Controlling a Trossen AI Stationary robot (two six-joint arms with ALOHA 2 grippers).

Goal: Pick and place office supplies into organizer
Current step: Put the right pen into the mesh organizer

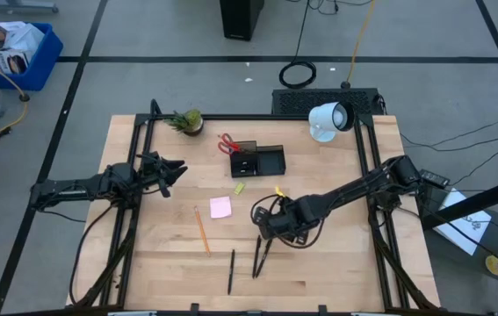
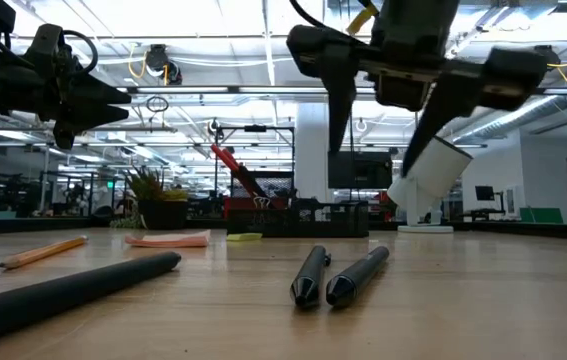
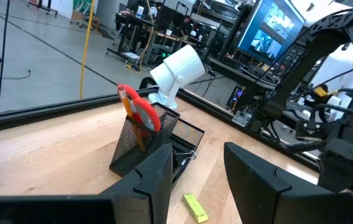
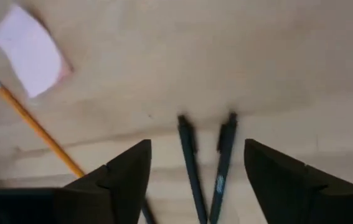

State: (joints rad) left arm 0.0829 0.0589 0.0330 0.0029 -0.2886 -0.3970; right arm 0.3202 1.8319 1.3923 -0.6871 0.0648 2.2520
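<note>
Hovering right hand [image 4: 196, 163], fingers apart, above two black pens [image 4: 204, 168], orange pencil [image 4: 33, 124] and pink pad [image 4: 31, 51] beside.

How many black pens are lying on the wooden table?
3: two slim black pens side by side beneath the right gripper, and one black pen alone just left of them, near the table's front edge.

You're looking at two dark, near-black arms built from slim jointed segments, matte all over. On the left arm [image 1: 90, 186], black cables loop off the wrist and trail along the links. The right arm [image 1: 354, 189] carries a bundle of black cable coiled at its wrist, with a small yellow tag or connector beside it. Your left gripper [image 3: 195, 180] ends in two broad, flat, angular black fingers with bevelled edges. Your right gripper [image 4: 195, 186] has the same blocky, wedge-shaped black fingers.
</note>
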